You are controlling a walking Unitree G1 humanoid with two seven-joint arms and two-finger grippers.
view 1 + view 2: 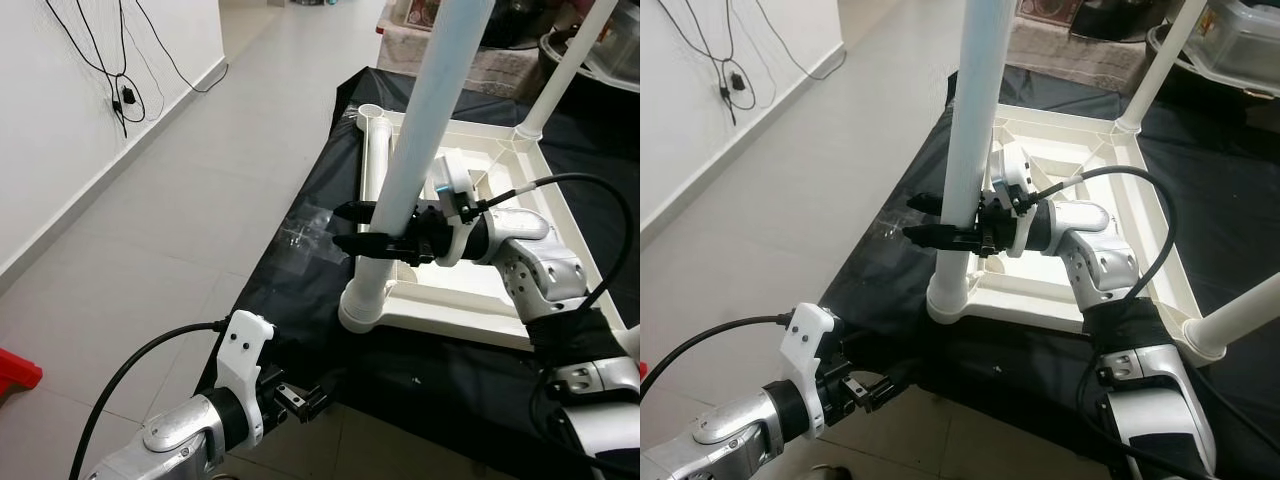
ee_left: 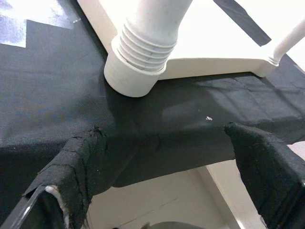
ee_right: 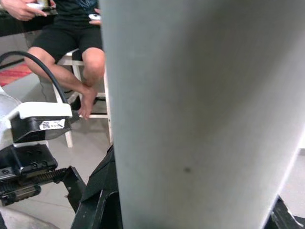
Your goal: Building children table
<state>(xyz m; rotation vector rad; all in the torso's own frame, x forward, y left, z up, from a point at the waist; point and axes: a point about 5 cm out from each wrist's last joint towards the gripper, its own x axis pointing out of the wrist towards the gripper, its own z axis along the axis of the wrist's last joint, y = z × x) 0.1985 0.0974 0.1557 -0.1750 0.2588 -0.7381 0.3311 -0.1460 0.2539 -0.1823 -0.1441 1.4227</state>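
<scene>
The white children's table [image 1: 470, 290] lies upside down on a black cloth [image 1: 310, 230]. A long white leg [image 1: 430, 100] stands upright in the ribbed corner socket [image 1: 362, 305] nearest me on the left. My right gripper [image 1: 365, 228] is shut on this leg a little above the socket, one black finger on each side. Low at the cloth's front edge, my left gripper [image 1: 300, 400] is open and holds nothing; in its wrist view its fingers [image 2: 71, 176] point toward the socket [image 2: 138, 62]. Another leg [image 1: 565, 65] stands at the far right corner, and one [image 1: 1240, 320] at the near right.
A loose white leg [image 1: 372, 150] lies inside the upturned table along its left side. Cables [image 1: 120, 80] hang on the left wall over bare tiled floor. Bins and a rug [image 1: 610, 50] crowd the back. A seated person's legs [image 3: 71, 47] are in the right wrist view.
</scene>
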